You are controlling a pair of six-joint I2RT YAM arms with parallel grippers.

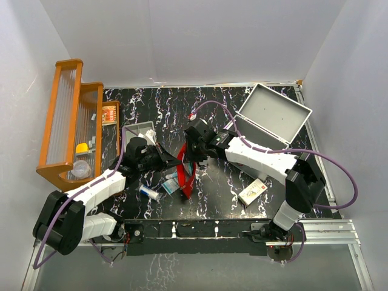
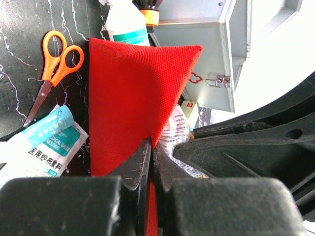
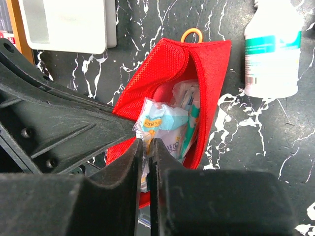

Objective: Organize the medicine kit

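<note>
The medicine kit (image 1: 273,115) is a rectangular light-grey metal case. It is hinged open, with one half lying flat and the other raised behind it. It sits skewed, beyond the right gripper (image 1: 190,156) and off to its right, well apart from it.

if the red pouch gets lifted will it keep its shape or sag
Probably floppy: the red pouch is woven cloth, creasing to a point where the left tool pinches it. Likely light: thin packets show inside. Its mouth gapes, so tipping it might spill them.
</note>
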